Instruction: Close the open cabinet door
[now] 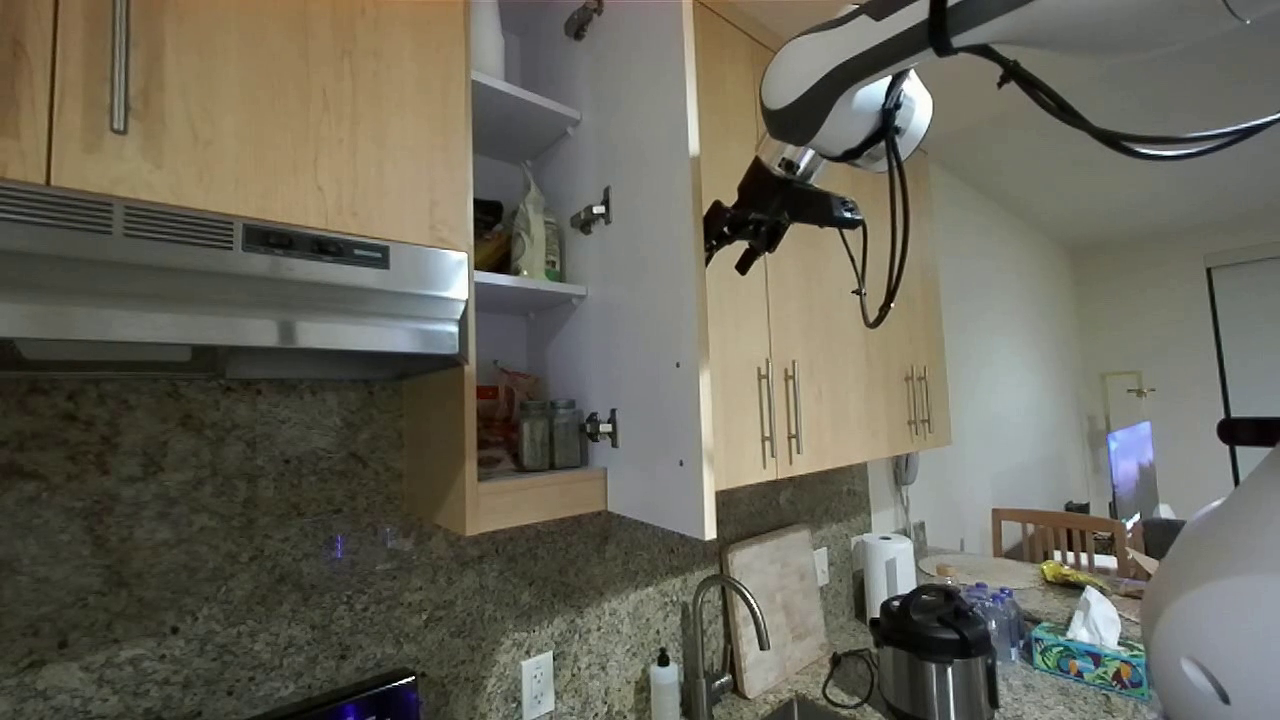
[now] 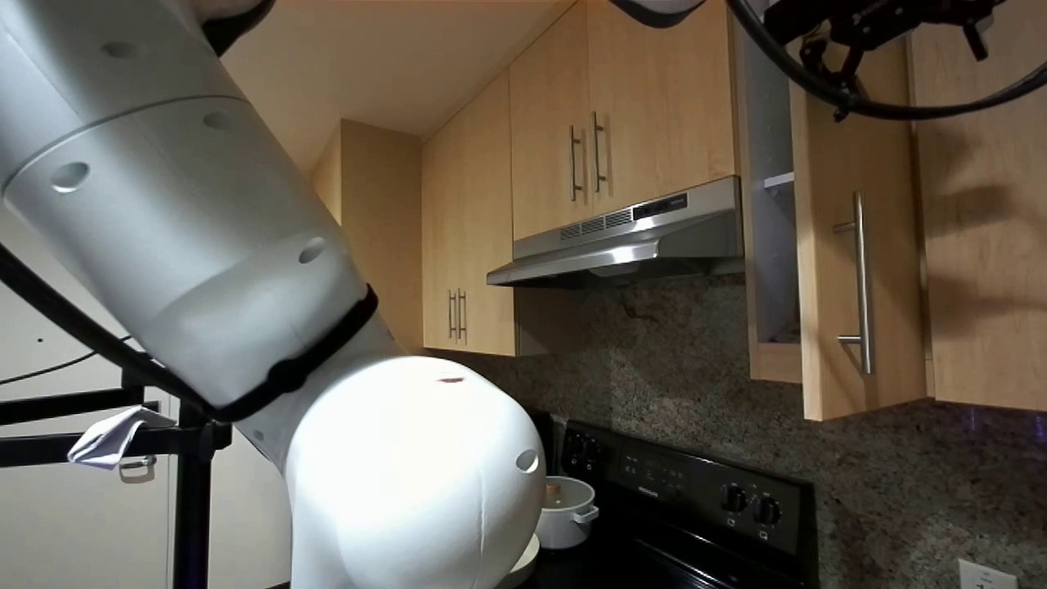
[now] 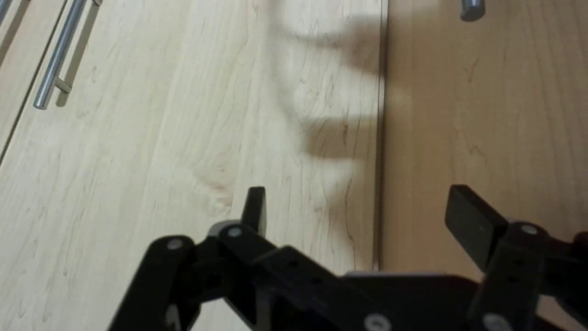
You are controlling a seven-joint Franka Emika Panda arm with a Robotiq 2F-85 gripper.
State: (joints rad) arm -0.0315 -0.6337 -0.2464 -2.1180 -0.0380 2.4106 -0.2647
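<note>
The door (image 1: pixel 645 270) stood open right of the hood (image 1: pixel 230 290); the fingers (image 3: pixel 475 227), spread and empty, were on the door's side away from the hood, contact unclear. Closing likely called for steady pressure near its free edge (image 1: pixel 703 350), toward the hood.

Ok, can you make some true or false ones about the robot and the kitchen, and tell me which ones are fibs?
1. The cabinet door stands open. True.
2. The gripper is squeezing the door's handle. False: the gripper's jaws are apart, and the handle is not between them.
3. Two jars stand side by side inside the cabinet. True.
4. The tissue box is plain white. False: the tissue box has a colourful pattern, and a white tissue sticks out of it.
5. The pot on the stove is white. True.
</note>
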